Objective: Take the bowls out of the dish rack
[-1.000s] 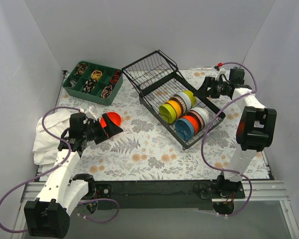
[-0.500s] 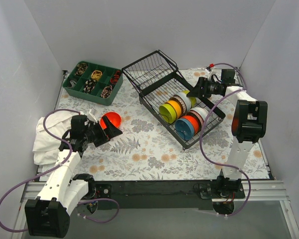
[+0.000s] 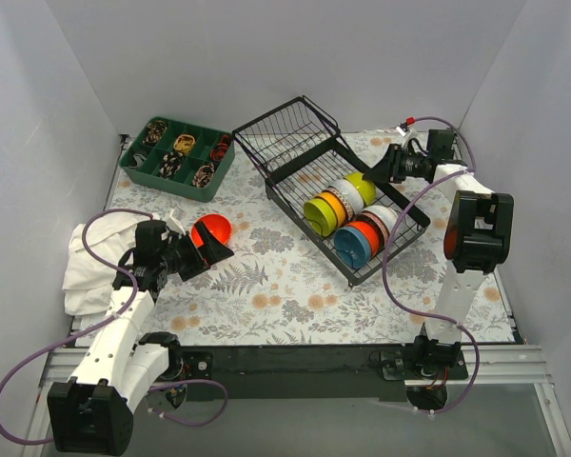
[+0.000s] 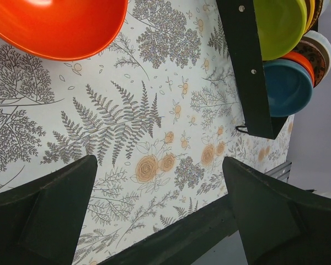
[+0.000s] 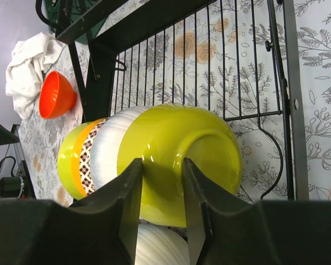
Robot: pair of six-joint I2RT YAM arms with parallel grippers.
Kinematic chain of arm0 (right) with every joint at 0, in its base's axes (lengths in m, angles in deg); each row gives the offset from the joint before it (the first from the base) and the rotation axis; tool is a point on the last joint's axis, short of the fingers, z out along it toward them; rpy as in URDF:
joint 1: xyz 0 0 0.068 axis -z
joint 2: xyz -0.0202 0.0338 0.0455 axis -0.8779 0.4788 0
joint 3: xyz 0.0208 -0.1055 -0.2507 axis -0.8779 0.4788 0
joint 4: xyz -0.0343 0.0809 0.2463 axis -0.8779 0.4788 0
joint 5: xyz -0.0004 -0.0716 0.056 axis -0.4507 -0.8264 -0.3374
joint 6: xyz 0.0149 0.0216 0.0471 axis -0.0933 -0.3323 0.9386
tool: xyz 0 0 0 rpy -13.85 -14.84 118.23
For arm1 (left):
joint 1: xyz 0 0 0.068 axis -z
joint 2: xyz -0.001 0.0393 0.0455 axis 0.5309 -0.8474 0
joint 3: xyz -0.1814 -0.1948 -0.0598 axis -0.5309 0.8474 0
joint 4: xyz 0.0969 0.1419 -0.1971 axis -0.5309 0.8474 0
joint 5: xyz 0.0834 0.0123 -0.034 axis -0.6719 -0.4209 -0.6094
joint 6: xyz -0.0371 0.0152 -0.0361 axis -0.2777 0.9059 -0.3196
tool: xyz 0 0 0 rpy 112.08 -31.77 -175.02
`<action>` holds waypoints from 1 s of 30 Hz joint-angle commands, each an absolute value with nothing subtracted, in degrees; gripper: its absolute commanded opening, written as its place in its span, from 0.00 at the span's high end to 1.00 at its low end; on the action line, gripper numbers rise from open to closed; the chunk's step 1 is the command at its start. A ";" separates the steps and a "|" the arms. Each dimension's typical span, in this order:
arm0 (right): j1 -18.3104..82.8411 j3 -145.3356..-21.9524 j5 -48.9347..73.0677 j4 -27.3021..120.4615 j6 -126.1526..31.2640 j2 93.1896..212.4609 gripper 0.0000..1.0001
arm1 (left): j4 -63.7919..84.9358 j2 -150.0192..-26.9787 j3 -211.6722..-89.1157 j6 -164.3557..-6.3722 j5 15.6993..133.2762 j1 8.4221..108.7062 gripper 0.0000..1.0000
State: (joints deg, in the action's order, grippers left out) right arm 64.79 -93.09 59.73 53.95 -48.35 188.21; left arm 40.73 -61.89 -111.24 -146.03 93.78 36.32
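The table point(image 3: 266, 295) wears a fern-and-flower cloth between plain pale walls, and the black wire dish rack point(image 3: 290, 143) sits slantwise right of the middle, with bowls standing on edge in two rows at its near end, a blue bowl point(image 3: 352, 246) foremost. At the far end of the rows the right gripper point(image 5: 161, 168) is part open at the wall of a yellow-green bowl point(image 5: 209, 154), which lies tipped against its neighbours. The left gripper point(image 4: 159, 161) hangs spread wide with nothing in it just beside an orange bowl point(image 3: 212, 228) that rests on the cloth, well apart from the rack.
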 commanded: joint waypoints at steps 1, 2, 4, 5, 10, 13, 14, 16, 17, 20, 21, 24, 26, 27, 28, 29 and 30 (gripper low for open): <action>63.15 -92.91 57.34 55.65 -50.30 186.27 0.56 | 39.31 -60.73 -110.57 -146.03 93.39 36.28 0.02; 63.06 -92.91 57.16 55.91 -50.22 186.18 0.52 | 39.31 -60.64 -110.57 -146.20 93.38 36.28 0.02; 62.98 -93.09 57.16 56.53 -50.65 186.09 0.44 | 39.13 -60.64 -110.48 -146.12 93.39 36.28 0.02; 62.89 -93.09 56.99 56.88 -51.09 186.09 0.41 | 39.13 -60.47 -110.48 -146.12 93.56 36.28 0.02; 62.10 -93.00 53.65 61.36 -56.36 186.00 0.26 | 39.13 -60.47 -110.48 -146.03 93.56 36.37 0.02; 62.10 -92.56 52.42 62.50 -58.12 186.26 0.23 | 39.13 -60.38 -110.39 -146.03 93.56 36.46 0.02; 62.10 -92.91 51.37 63.03 -58.74 186.35 0.23 | 39.13 -60.55 -110.48 -146.03 93.65 36.46 0.02; 62.10 -93.44 50.05 64.96 -60.84 186.88 0.22 | 39.13 -60.47 -110.48 -146.03 93.65 36.46 0.02; 62.18 -93.70 49.00 65.49 -61.46 186.97 0.21 | 39.04 -60.38 -110.48 -146.03 93.74 36.55 0.02; 62.18 -93.97 50.30 66.90 -63.66 187.14 0.21 | 39.13 -60.38 -110.39 -146.03 93.65 36.55 0.02; 62.18 -93.97 51.09 66.99 -63.92 186.88 0.20 | 39.13 -60.47 -110.39 -146.03 93.65 36.63 0.02; 62.18 -94.14 53.99 66.99 -64.89 186.36 0.19 | 38.96 -60.47 -110.48 -146.12 93.56 36.63 0.02; 62.10 -94.32 55.22 66.99 -65.24 186.27 0.18 | 39.04 -60.64 -110.39 -146.12 93.56 36.63 0.02; 62.10 -94.41 55.31 67.08 -65.33 186.44 0.18 | 39.04 -60.73 -110.39 -146.12 93.56 36.63 0.02; 62.10 -94.58 55.31 66.99 -65.33 186.62 0.18 | 38.96 -60.64 -110.39 -146.03 93.56 36.63 0.02; 62.10 -94.58 54.88 67.08 -65.33 186.70 0.18 | 38.87 -60.64 -110.39 -146.12 93.56 36.63 0.02; 62.10 -94.67 54.35 67.08 -65.42 187.14 0.18 | 38.95 -60.73 -110.31 -146.12 93.56 36.63 0.02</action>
